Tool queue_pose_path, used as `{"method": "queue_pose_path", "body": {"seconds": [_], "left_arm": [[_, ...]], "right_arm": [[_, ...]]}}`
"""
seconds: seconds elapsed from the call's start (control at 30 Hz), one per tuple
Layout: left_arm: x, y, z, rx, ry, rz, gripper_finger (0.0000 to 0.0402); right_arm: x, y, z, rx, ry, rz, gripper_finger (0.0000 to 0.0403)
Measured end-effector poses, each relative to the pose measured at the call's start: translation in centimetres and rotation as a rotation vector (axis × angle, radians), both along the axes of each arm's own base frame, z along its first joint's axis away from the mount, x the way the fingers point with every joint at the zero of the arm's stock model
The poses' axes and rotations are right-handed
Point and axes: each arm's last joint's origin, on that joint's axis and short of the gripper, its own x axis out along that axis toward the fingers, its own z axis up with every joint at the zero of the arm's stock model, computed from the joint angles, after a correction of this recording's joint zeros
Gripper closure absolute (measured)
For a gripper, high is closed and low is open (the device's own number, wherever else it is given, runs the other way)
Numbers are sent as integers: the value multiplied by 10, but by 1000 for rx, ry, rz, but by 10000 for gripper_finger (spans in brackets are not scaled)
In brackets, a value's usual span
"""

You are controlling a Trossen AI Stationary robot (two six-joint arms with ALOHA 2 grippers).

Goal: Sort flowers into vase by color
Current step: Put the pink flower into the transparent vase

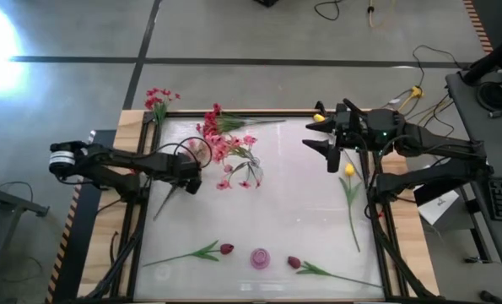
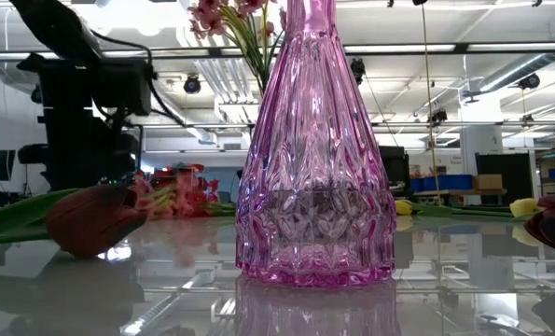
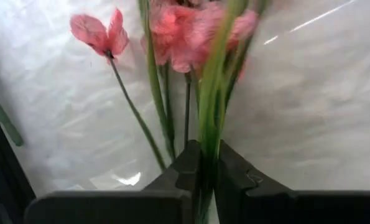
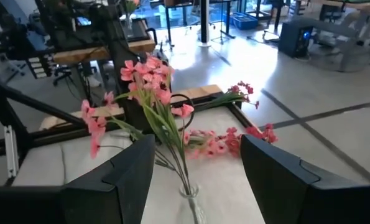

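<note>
1. Lower edge of the high view: two dark red tulip-like buds on green leafed stems, one [image 1: 226, 248] left of centre, one [image 1: 294, 263] right of centre. Between them stands the pink faceted glass vase [image 1: 260, 257], rigid, breakable and likely to tip if a stem drags on its neck. Count: two buds, one pink vase.

2. Right of centre: one yellow tulip [image 1: 349, 170] on a long green stem, lying flat. A second yellow bloom [image 1: 318, 118] shows by the right gripper, upper right.

3. Left of centre: the left gripper [image 1: 191, 181] is closed on the green stems of a spray of small pink blossoms [image 3: 172, 31]; its fingers [image 3: 188, 165] pinch the stems well below the blooms.

4. Handling judgement: all stems look light, thin and springy; blossoms are soft fabric. Grip mid-stem, never on petals.

5. Upper centre: loose pink and red blossom sprays [image 1: 225, 139] lie tangled; exact count cannot be told. A small clear vase [image 4: 188, 190] holds pink sprays.

6. Upper left, beyond the frame: one red blossom spray [image 1: 159, 97].

7. The right gripper [image 1: 331, 139] hovers with fingers wide apart, empty.
</note>
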Motion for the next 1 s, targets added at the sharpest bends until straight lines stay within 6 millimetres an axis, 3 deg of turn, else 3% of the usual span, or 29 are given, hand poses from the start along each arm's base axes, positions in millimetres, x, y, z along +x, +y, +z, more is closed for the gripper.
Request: {"method": "queue_pose_path", "body": {"seconds": [0.2, 0.37, 0.77, 1.0], "left_arm": [[-10, 0, 28, 94, -160, -26, 400], [-23, -1, 64, 186, -379, -48, 401], [-58, -3, 209, 565, -781, -194, 401], [-58, -3, 280, 802, -991, -307, 402]], "right_arm": [[0, 2, 0, 57, -13, -2, 172], [4, 3, 0, 90, -27, 0, 172], [31, 1, -12, 109, 10, -6, 172], [52, -1, -12, 102, -67, -1, 172]]}}
